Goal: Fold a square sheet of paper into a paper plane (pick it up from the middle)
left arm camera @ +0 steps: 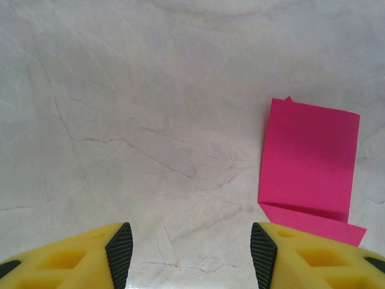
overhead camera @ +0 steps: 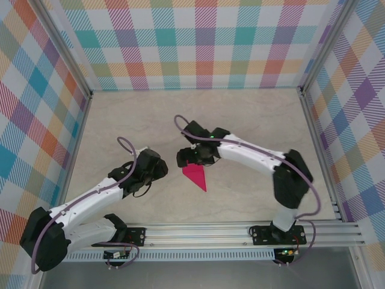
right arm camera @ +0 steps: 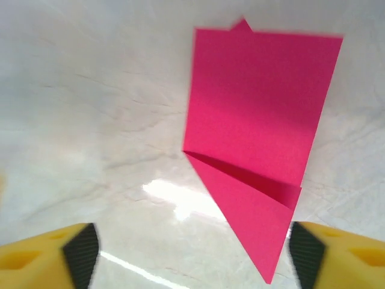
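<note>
Evidently the pink paper (right arm camera: pixel 252 120) is partway folded, lying flat on the worktop (overhead camera: pixel 240 120) as a layered shape with one long point; wings and the pick-up look left to do. The right claw (right arm camera: pixel 192 259) stands wide open and empty, the paper just ahead of it, point aimed back toward it. The left claw (left arm camera: pixel 191 256), partly open and empty, has the paper ahead to its right.

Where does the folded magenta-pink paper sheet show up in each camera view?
Top external: the folded magenta-pink paper sheet lies mid-table, its point toward the near edge.
Left wrist: the sheet is at the right side, flat on the table.
Right wrist: the sheet is upper centre-right, its point toward the bottom edge.
Shared landmark: the pale marbled tabletop beneath it.
</note>
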You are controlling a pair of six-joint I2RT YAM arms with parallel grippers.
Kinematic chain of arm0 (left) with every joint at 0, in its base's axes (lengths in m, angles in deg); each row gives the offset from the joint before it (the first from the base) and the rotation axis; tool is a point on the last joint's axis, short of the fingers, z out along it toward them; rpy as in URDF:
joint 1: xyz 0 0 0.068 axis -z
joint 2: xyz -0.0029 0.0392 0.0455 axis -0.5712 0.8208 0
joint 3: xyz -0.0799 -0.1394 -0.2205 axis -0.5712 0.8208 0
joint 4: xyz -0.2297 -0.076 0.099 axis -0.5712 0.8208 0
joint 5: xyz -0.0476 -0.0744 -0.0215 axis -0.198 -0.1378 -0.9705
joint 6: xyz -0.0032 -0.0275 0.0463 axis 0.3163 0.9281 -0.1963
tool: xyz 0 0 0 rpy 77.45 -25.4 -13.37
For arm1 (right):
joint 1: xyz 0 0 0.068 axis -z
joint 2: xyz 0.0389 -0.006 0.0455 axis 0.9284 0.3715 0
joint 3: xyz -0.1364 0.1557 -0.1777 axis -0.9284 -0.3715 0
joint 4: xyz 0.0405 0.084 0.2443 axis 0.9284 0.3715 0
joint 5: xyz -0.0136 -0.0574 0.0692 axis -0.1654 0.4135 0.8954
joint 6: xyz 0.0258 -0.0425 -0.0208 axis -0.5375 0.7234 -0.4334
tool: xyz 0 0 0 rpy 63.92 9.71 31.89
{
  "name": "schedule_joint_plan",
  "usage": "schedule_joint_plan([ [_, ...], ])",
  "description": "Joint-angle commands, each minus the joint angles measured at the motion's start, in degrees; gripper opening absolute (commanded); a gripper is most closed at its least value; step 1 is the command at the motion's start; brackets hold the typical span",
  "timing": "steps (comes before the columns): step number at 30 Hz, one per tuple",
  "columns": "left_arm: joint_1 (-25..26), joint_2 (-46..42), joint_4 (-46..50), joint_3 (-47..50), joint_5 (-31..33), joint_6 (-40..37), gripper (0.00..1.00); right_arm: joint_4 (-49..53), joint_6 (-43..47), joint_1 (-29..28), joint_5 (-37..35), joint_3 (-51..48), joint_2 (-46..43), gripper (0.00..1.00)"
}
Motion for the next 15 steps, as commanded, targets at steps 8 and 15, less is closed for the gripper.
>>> schedule_joint_plan([
  [8,-0.69,14.15,-6.06,-6.0,-14.82,-2.51,0.51,-27.72,-4.1,17.94,28.68,-27.51,-14.58,0.36],
  [15,-0.69,20.96,-10.12,-7.88,-18.48,1.13,0.36,-33.62,-5.9,18.05,36.33,-30.09,-9.66,0.0],
])
